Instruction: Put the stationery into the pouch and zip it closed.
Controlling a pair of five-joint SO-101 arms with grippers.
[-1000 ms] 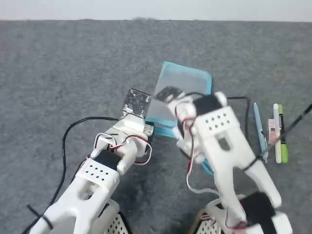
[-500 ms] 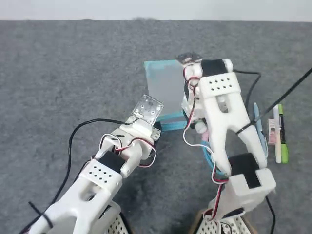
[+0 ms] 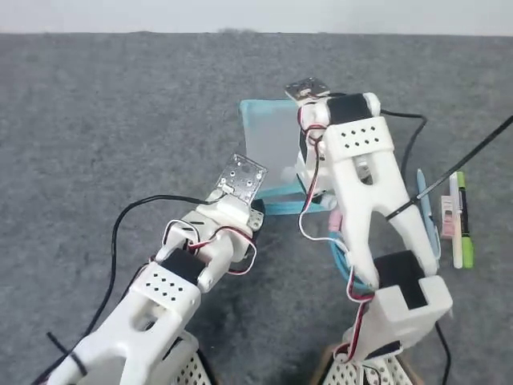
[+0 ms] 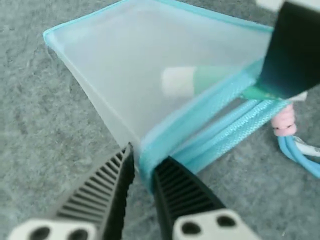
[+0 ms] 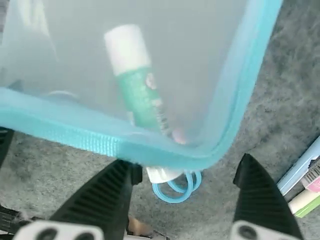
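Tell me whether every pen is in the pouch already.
No, several pens lie on the grey mat, outside the pouch.

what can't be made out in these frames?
High view: the right arm covers much of the pouch's zip edge.
Left wrist view: a dark blurred shape hides one end of the glue stick.
Right wrist view: the pens are cut off by the frame edge. The pouch's edge crosses the glue stick and hides part of it.
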